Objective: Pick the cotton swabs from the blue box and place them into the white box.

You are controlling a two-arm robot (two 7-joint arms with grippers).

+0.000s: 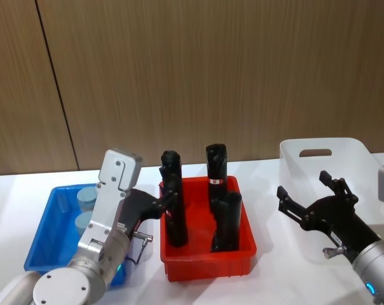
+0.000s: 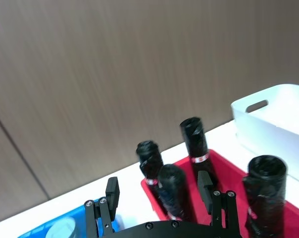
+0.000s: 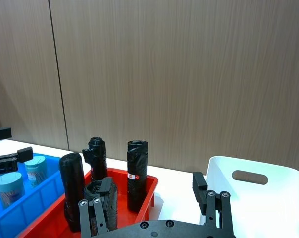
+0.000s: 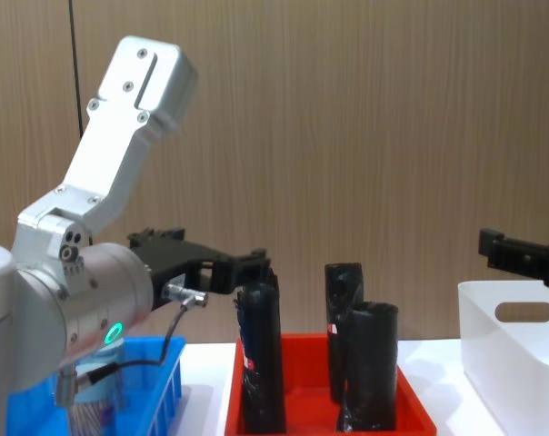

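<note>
Blue box (image 1: 44, 244), left of the red tray (image 1: 208, 265), is noted with two cotton swabs (image 1: 87, 199) inside — pick-up not begun. Left gripper (image 1: 170, 200) is held over the tray's left edge, spread and empty. Right gripper (image 1: 304, 189), also spread, is parked right of it at the white box (image 1: 319, 143). Left gripper must be shifted left, then lowered.

A flat white table (image 1: 263, 184) carries three containers, standing directly on it in a row. A bright blue open-top plastic bin (image 1: 52, 235) is on the robot's left. A red rectangular plastic tray (image 1: 208, 267) sits in the middle, just beside the blue bin. A plain white plastic bin (image 1: 294, 166) with an oval handle cut-out stands on the right, apart from the tray.
</note>
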